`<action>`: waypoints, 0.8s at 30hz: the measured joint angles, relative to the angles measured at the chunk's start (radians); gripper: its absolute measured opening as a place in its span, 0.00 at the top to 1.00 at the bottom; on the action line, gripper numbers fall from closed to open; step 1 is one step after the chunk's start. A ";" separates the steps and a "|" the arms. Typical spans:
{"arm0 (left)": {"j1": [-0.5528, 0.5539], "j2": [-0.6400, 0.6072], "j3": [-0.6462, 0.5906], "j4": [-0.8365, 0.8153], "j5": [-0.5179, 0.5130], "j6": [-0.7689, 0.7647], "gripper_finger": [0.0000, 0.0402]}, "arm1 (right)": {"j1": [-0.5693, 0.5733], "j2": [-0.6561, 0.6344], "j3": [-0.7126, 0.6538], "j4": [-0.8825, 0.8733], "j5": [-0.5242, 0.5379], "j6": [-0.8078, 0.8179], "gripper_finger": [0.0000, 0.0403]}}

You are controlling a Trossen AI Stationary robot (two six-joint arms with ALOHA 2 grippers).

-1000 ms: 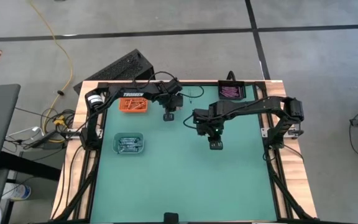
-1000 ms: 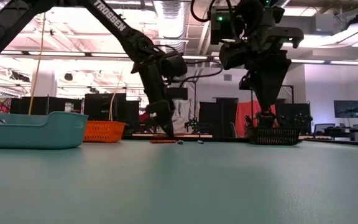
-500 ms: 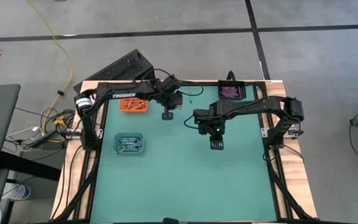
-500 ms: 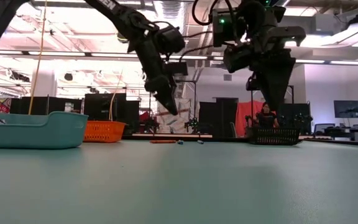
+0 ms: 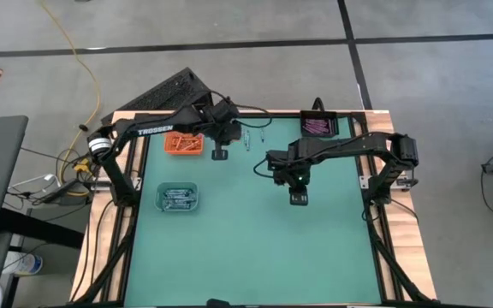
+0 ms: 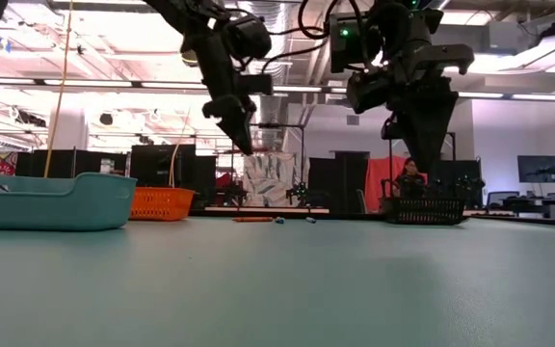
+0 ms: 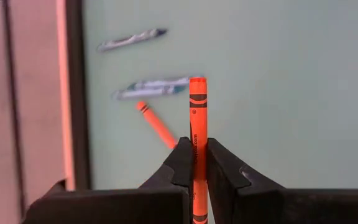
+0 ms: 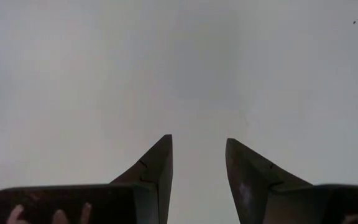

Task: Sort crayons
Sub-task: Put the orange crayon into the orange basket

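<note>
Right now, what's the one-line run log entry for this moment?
left claw: shut on orange crayon, lifted | right claw: open, empty, above mat | loose crayons on mat | orange tray near left arm

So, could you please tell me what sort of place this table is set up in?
Probably a robotics lab or workshop: a bare concrete floor with a yellow cable around the table, and exposed ceiling ducts and rows of desks with monitors behind it.

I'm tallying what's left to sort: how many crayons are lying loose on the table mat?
4 in the left wrist view: one orange crayon and three blue-grey crayons near the mat's edge. Others may lie outside this view.
</note>
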 joint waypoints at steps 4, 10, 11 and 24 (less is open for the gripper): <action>0.026 -0.043 0.000 -0.061 -0.071 0.035 0.98 | 0.000 0.000 0.000 0.001 0.009 -0.003 0.65; 0.104 -0.085 0.000 -0.202 -0.089 0.050 0.98 | 0.000 0.000 0.000 -0.002 0.026 -0.015 0.65; 0.119 -0.089 0.000 -0.230 -0.089 0.049 0.98 | 0.000 0.000 0.000 -0.003 0.026 -0.021 0.65; 0.283 -0.155 -0.016 -0.429 -0.079 0.057 0.98 | 0.001 0.000 0.000 -0.012 0.026 -0.100 0.65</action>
